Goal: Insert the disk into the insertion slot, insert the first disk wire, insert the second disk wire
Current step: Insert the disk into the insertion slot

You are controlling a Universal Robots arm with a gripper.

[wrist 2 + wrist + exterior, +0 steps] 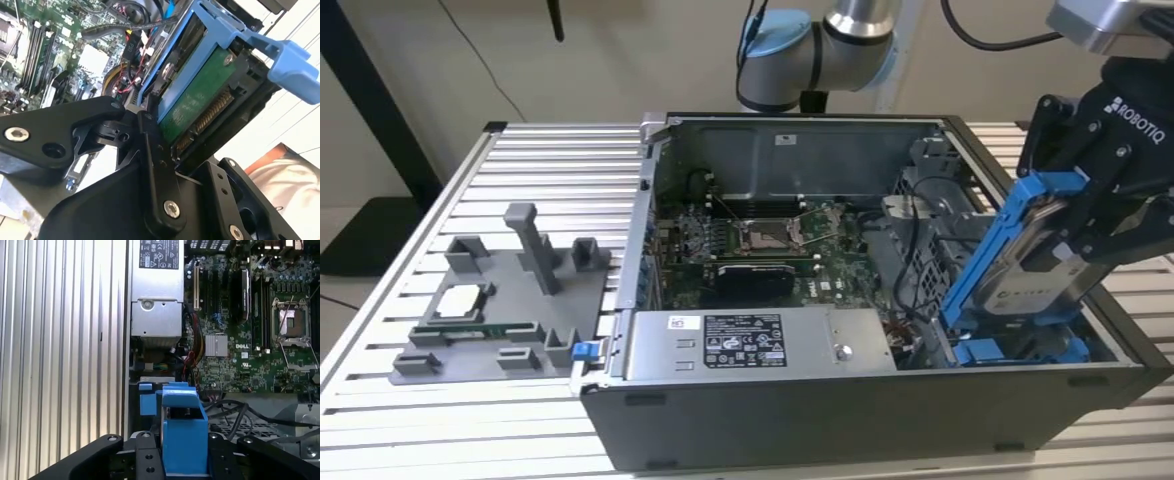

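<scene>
My gripper (1083, 225) is shut on the disk (1025, 262), a silver-grey drive in a blue carrier frame. It holds the disk steeply tilted above the exterior view's right end of the open computer case. The disk's lower end sits just over the insertion slot (1014, 352), a grey metal bay with a blue piece inside. In the second wrist view the disk (200, 95) shows its green board and connector, with a black finger (155, 155) against its side. The first wrist view shows the carrier (184, 440) end-on. Black cables (235, 415) lie beside the bay; which are the disk wires I cannot tell.
The case holds a grey power-supply box (747, 345) at the front and the motherboard (774, 240) behind it. A grey fixture (507, 300) with small parts stands on the slatted metal table (387, 410) at the exterior view's left. The arm (821, 50) rises behind the case.
</scene>
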